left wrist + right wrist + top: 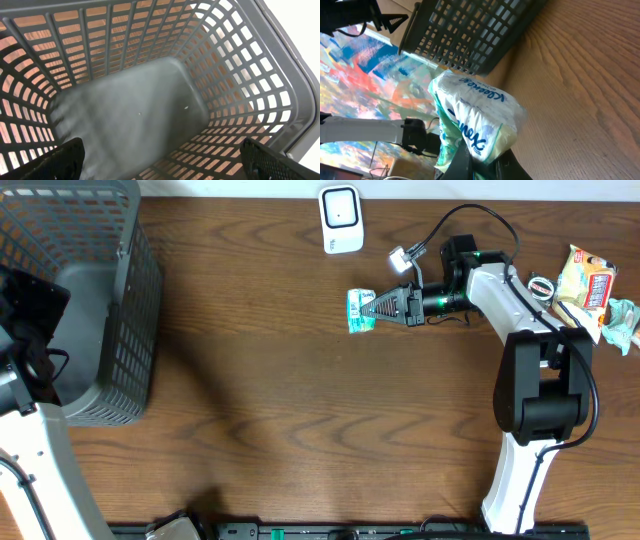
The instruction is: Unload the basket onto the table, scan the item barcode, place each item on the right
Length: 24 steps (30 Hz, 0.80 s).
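the right gripper [378,308] grips the soft green-and-white tissue pack [358,311], near the small white scanner box [341,218], on its robot side.

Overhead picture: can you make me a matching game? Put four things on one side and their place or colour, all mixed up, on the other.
Things
1. tissue pack
2. basket
3. white scanner
4. snack packet

Places and colours
A. grey, at the left end of the table
B. far right, yellow and red wrapper
C. held by the right gripper
D. at the table's top edge, near the middle

Pairs: 1-C, 2-A, 3-D, 4-B
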Available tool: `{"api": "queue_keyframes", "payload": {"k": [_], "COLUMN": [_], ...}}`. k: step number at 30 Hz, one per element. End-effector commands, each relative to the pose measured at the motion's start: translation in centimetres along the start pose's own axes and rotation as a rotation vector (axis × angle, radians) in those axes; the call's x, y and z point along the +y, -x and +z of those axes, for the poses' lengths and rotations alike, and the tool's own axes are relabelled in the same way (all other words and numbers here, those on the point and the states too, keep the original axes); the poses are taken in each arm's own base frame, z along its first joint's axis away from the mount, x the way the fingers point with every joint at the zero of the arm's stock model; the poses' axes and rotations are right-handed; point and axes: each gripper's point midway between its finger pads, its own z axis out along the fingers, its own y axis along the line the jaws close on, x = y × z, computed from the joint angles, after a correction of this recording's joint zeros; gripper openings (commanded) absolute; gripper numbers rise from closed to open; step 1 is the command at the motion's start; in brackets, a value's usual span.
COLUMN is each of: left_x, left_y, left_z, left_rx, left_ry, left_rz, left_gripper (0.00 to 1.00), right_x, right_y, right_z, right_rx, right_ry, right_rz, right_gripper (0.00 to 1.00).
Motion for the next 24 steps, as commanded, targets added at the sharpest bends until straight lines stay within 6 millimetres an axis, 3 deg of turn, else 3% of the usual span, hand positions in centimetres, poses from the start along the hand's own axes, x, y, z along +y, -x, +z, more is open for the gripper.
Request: {"api": "queue_keyframes", "payload": {"k": [1,24], "left_x": [0.17,0.17], "left_y": [0.14,0.14], "left_z": [0.14,0.14], "left_rx": [-0.004,-0.004], "left_ry": [0.01,0.01], "left_rz": [-0.002,-0.003], "left_gripper": [0.98,0.98], "right_x": [1.31,1.58], "right_y": [0.48,0.26], "right_z": [0.05,0.78], "right_rx": [-0.01,0.006], "right_ry": [0.017,0.027], "right_rz": [-0.044,-0.013], "right_gripper": [0.01,0.01]}}
